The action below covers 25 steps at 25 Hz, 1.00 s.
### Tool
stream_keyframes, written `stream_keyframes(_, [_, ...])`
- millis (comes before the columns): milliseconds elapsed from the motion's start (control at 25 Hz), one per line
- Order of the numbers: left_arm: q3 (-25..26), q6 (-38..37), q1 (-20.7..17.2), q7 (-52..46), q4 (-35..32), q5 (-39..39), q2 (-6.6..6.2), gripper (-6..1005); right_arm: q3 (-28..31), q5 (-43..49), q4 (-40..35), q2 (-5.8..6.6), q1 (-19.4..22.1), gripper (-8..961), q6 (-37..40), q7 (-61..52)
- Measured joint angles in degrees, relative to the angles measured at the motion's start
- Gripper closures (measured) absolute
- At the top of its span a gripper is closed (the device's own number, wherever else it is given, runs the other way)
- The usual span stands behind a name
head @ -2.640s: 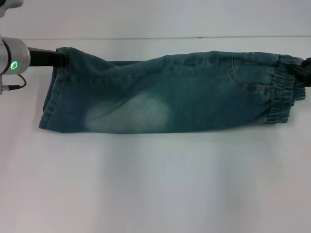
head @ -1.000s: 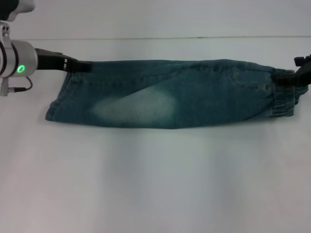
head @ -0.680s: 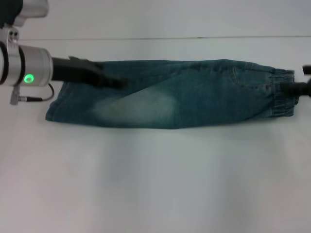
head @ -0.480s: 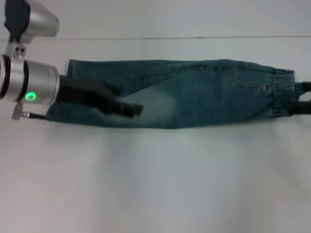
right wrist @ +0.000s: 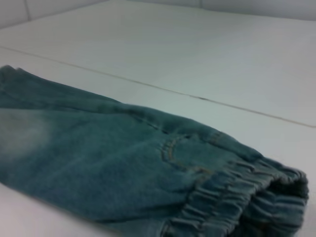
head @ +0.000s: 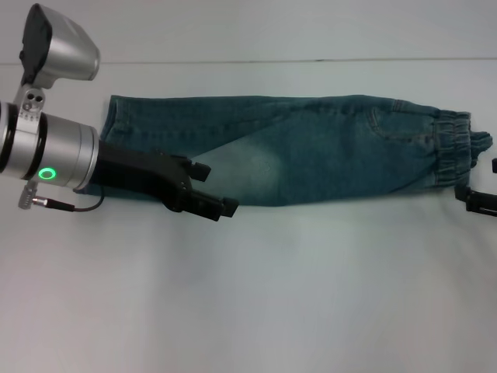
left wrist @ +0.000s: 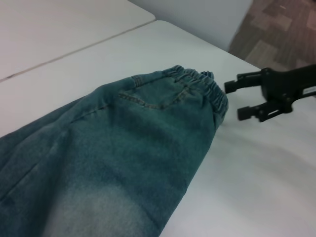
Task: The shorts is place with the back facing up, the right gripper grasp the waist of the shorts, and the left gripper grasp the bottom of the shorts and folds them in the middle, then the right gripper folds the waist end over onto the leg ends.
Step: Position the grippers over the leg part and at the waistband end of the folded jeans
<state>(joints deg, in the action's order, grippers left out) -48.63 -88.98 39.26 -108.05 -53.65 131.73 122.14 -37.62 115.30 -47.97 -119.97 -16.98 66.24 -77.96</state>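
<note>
Head view shows the shorts [head: 287, 148] now folded lengthwise across the frame's upper middle; my left gripper [head: 208, 189] and right gripper [head: 480, 196] have both let go, jaws parted, so I judge the waist [head: 454, 151] fold comes next.

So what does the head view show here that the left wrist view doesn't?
Only the head view shows the left gripper, hanging over the near edge of the shorts, and the leg ends. Both views show the right gripper with fingers apart, just off the waist. Both show the folded shorts lying flat on the white table.
</note>
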Motion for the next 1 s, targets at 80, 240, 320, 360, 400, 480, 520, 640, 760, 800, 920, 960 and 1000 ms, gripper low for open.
stream_keyframes(80, [0.0, 0.1, 0.1, -0.1, 0.0, 0.0, 0.09, 80, 0.1, -1.3, 3.2, 0.17, -0.7, 38, -1.7, 3.0])
stream_keyframes(240, [-0.1, 0.1, 0.5, -0.4, -0.1, 0.0, 0.34, 86, 0.3, -2.0, 6.4, 0.22, -2.5, 38, -3.2, 6.6])
stream_keyframes(320, [-0.1, 0.2, 0.5, -0.4, -0.1, 0.0, 0.49, 88, 0.4, -2.1, 7.4, 0.22, -3.2, 38, -3.4, 7.7])
stream_keyframes(360, [-0.1, 0.2, 0.5, -0.4, -0.1, -0.1, 0.56, 90, 0.4, -2.1, 8.0, 0.27, -3.6, 38, -3.6, 8.1])
stream_keyframes(400, [-0.1, 0.3, 0.5, -0.5, -0.1, -0.1, 0.64, 91, 0.4, -2.1, 8.3, 0.31, -3.9, 38, -4.1, 8.5])
stream_keyframes(480, [-0.1, 0.4, 0.4, -0.5, -0.1, -0.1, 0.72, 94, 0.4, -2.1, 8.6, 0.32, -4.3, 37, -5.1, 9.1])
stream_keyframes(520, [-0.1, 0.4, 0.3, -0.5, -0.1, -0.1, 0.76, 95, 0.5, -2.1, 8.9, 0.32, -4.5, 37, -5.6, 9.5])
stream_keyframes(640, [0.0, 0.5, 0.1, -0.5, -0.1, -0.1, 0.93, 99, 0.4, -2.2, 9.4, 0.30, -5.0, 37, -6.2, 10.6])
stream_keyframes(760, [0.2, 0.9, 0.0, -0.4, -0.1, -0.1, 1.21, 103, 0.4, -2.2, 9.9, 0.30, -5.2, 64, -6.4, 12.6])
stream_keyframes(800, [0.3, 1.0, 0.0, -0.4, -0.1, -0.1, 1.29, 104, 0.3, -2.1, 10.2, 0.33, -5.3, 91, -6.5, 13.0])
stream_keyframes(920, [0.3, 1.3, 0.0, -0.3, -0.2, -0.1, 1.46, 108, -0.2, -1.4, 10.8, 0.44, -5.7, 173, -6.5, 13.6])
stream_keyframes(960, [0.3, 1.8, 0.0, -0.2, -0.2, -0.2, 1.50, 109, -0.4, -1.2, 10.8, 0.45, -5.8, 207, -6.5, 13.8])
stream_keyframes(1000, [0.3, 2.1, 0.0, -0.2, -0.2, -0.2, 1.50, 111, -0.6, -1.0, 10.9, 0.44, -5.9, 242, -6.5, 14.0])
